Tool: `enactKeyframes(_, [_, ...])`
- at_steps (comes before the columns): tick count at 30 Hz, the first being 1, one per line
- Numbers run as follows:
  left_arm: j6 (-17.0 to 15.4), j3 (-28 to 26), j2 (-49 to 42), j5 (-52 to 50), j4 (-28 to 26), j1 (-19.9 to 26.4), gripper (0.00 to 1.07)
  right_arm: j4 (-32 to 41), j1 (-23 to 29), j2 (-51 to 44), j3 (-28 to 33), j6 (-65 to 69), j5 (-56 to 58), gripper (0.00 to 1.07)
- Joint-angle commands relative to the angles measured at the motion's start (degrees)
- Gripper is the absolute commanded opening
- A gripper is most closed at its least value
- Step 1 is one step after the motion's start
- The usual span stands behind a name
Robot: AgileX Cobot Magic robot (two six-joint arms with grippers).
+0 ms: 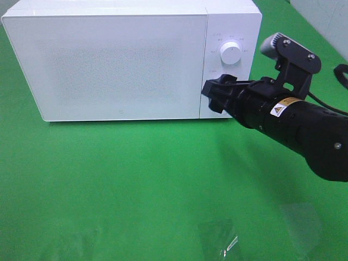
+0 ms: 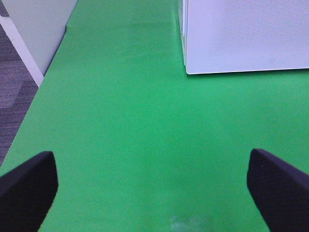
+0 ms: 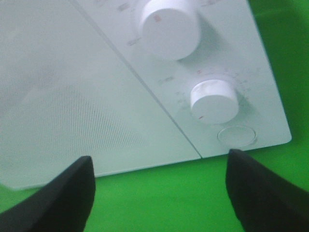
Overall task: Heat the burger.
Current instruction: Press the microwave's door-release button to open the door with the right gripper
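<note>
The burger is out of view in every frame. A white microwave [image 1: 109, 65] stands at the back of the green table with its door shut. My right gripper [image 1: 217, 93] is open and empty, right in front of the microwave's control panel, at the seam between door and panel. In the right wrist view the gripper [image 3: 159, 183] faces the upper knob [image 3: 169, 21], the lower knob [image 3: 214, 100] and a round button [image 3: 236, 136]. My left gripper [image 2: 153, 186] is open and empty above bare green cloth, with the microwave's corner [image 2: 241, 34] ahead of it.
The upper knob [image 1: 230, 54] shows above my right gripper. Clear plastic scraps [image 1: 217, 239] lie on the cloth near the front edge. In the left wrist view the table's side edge borders grey floor [image 2: 14, 92] and a white partition [image 2: 38, 24].
</note>
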Motion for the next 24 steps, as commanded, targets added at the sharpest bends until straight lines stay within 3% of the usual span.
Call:
enactKeyframes(1, [0.06,0.11,-1.03,-0.74,-0.11,0.17,1.0,-4.24,-0.57,-4.87,-0.17,-11.06,11.8,0.79])
enactKeyframes(6, [0.06,0.11,-1.03,-0.74,-0.11,0.17,1.0,-4.76,-2.69,-7.85,-0.17,-13.18,20.51,0.79])
enactKeyframes(8, [0.06,0.11,-1.03,-0.74,-0.11,0.17,1.0,-9.17,-7.05,-12.38,-1.38,-14.84,35.24,0.78])
enactKeyframes(11, [0.06,0.11,-1.03,-0.74,-0.11,0.17,1.0,-11.57,-9.11,-14.73,-2.58,-14.9,42.74,0.77])
enactKeyframes(13, [0.06,0.11,-1.03,-0.74,-0.11,0.17,1.0,-15.99,-11.52,-18.28,-4.81,-14.9,54.26,0.76])
enactKeyframes(16, [0.06,0.11,-1.03,-0.74,-0.11,0.17,1.0,-19.31,-11.8,-20.11,-6.07,-14.9,60.1,0.76])
enactKeyframes(17, [0.06,0.11,-1.03,-0.74,-0.11,0.17,1.0,-23.84,-11.8,-22.57,-7.45,-14.9,67.27,0.76])
enactKeyframes(24, [0.06,0.11,-1.03,-0.74,-0.11,0.17,1.0,-24.87,-11.8,-31.11,-9.0,-14.67,81.65,0.76])
